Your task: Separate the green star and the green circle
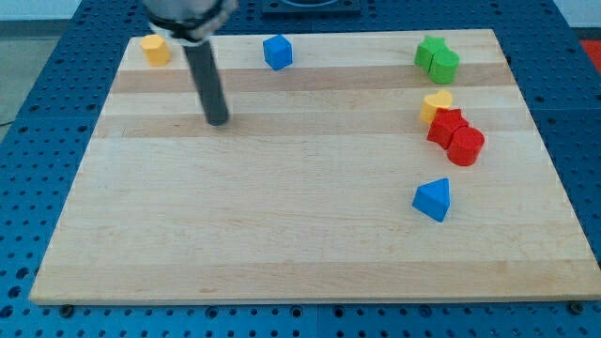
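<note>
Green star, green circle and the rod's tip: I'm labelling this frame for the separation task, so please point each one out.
green star point(430, 50): camera view, its top face.
green circle point(446, 65): camera view, its round top face, touching the star.
my tip point(218, 121): camera view, the rod's very end, far to the view's left of both.

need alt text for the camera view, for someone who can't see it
My tip rests on the wooden board toward the view's upper left, touching no block. At the view's upper right the green star and green circle sit pressed together.
</note>
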`<act>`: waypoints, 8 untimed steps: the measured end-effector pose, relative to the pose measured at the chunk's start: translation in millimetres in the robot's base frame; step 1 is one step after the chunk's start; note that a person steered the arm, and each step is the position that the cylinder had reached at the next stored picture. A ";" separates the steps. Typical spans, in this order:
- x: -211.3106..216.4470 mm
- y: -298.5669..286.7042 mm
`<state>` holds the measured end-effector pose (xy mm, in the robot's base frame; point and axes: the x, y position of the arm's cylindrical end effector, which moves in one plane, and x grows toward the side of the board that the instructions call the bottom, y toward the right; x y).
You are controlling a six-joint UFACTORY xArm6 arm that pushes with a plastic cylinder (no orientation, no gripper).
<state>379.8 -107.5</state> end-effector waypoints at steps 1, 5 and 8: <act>-18.1 68.5; -186.9 236.1; -97.5 267.9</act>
